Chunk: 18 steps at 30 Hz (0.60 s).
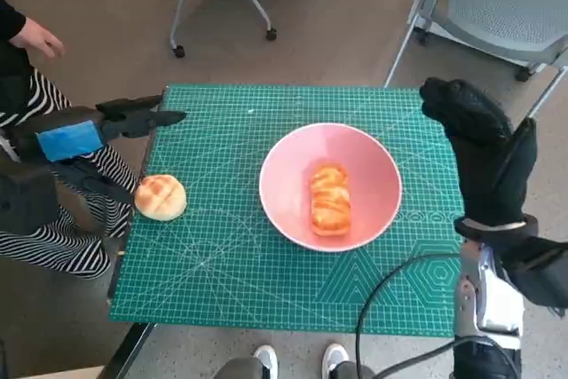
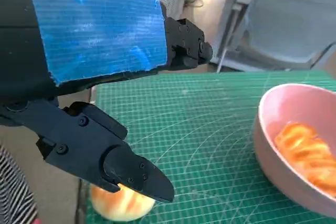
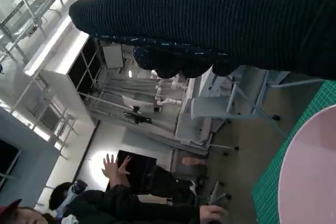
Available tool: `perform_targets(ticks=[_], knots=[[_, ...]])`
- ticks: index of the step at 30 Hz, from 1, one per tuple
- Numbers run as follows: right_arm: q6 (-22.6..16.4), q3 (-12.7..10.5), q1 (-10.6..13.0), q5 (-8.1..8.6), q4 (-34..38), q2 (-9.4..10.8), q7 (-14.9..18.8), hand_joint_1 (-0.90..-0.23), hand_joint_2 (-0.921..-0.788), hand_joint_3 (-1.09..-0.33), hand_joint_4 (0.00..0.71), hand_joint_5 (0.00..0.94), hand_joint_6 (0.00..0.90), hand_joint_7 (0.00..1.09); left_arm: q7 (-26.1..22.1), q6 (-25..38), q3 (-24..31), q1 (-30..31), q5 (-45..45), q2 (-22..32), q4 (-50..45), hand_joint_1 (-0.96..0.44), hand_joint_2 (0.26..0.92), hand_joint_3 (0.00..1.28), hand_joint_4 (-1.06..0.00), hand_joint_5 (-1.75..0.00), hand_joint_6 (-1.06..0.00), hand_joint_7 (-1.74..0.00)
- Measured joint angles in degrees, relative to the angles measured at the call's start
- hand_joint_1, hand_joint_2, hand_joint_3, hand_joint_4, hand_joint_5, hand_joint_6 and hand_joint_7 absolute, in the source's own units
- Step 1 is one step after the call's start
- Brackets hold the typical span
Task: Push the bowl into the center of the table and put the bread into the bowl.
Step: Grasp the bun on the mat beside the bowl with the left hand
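Bread [image 1: 330, 199] in bowl [image 1: 377, 153]; left hand [image 1: 106, 126] empty, spread | right hand [image 1: 479, 144] — grasp unclear

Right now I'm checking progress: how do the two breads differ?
The long glazed orange bread lies inside the pink bowl; the round pale scored bun sits on the green cutting mat by its edge, near the left robot hand. Neither is held.
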Motion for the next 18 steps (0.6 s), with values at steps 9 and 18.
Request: perform_targets(ticks=[9,18], knots=[[0.00,0.03,-0.06,0.01,0.15,-0.02,0.08,-0.678,-0.921,-0.701,0.201,0.001,0.118,0.51,1.67,-0.57,-1.18,1.06,2.45,-0.32,3.12,-0.56,0.763,0.00,-0.03,0.00,-0.20,-0.08],[-0.02,-0.03,-0.06,0.27,0.37,-0.06,0.28,-0.677,-0.921,-0.700,0.201,0.001,0.117,0.51,2.81,-1.30,-4.67,0.99,6.42,-2.55,9.33,-0.51,0.756,0.00,-0.03,0.00,-0.21,-0.06]])
